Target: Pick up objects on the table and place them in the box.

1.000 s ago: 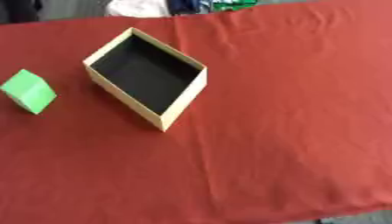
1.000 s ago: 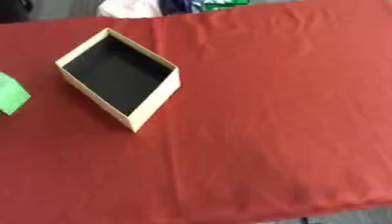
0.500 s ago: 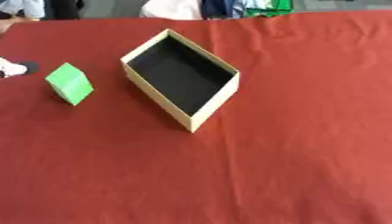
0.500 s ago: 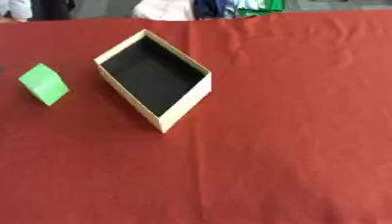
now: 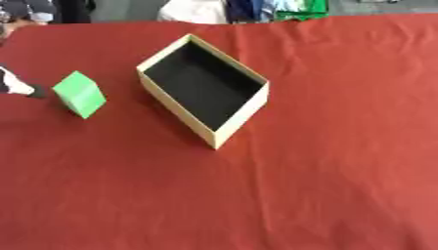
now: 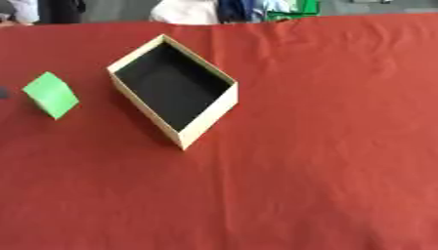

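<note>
The left hand shows only as a sliver at the left edge; finger state cannot be determined. The green block stands just beside it, toward the centre, on the red tablecloth. The open box, black inside, sits farther right, apart from the block. The right hand is out of sight.

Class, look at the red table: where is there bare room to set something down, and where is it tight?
The broad red cloth right of the box and all along the near edge is bare. The box's black interior holds nothing visible. Tightest is the left side: only a narrow strip separates the green block from the box, and something dark-and-white sits at the left edge.
</note>
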